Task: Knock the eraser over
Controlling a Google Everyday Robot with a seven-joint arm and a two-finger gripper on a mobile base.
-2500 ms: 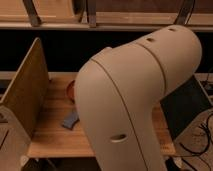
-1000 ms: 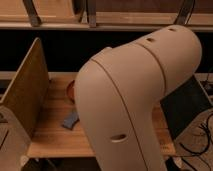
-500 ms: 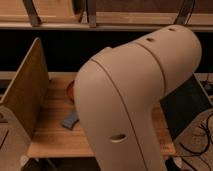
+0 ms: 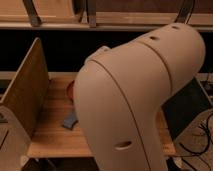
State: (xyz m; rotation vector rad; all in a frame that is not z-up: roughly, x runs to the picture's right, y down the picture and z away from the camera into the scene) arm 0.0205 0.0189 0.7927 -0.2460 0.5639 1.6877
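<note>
Arm: the big beige arm (image 4: 137, 100) fills the middle of the camera view and covers most of the tabletop (image 4: 55, 140).
Gripper: not in view; it is either behind the arm or out of frame, so where it sits relative to anything cannot be told.
Fingers: I cannot tell whether they are open, closed or gripping something, since none of them shows.
Eraser: the blue-grey eraser (image 4: 70, 120) lies on the tabletop at the left edge of the arm, partly hidden by it; whether it lies flat or leans cannot be told.
Bowl: a sliver of the reddish bowl (image 4: 70, 91) shows just behind the eraser, near it, the rest covered by the arm.
Panel: an upright wooden panel (image 4: 26, 92) stands on the left of the tabletop, apart from the eraser.
Risk, blind approach: with arm blocking the view of the eraser's right side, a push could be misjudged and pass beside the block.
Risk, bowl: the bowl sits close, so a sweep aimed too far back would likely strike or shove it instead.
Risk, sliding: a low, flat block probably slides rather than tips; a push placed too low may only move it along the tabletop.
Risk, edge: a hard forward sweep could send the eraser off the near edge.
</note>
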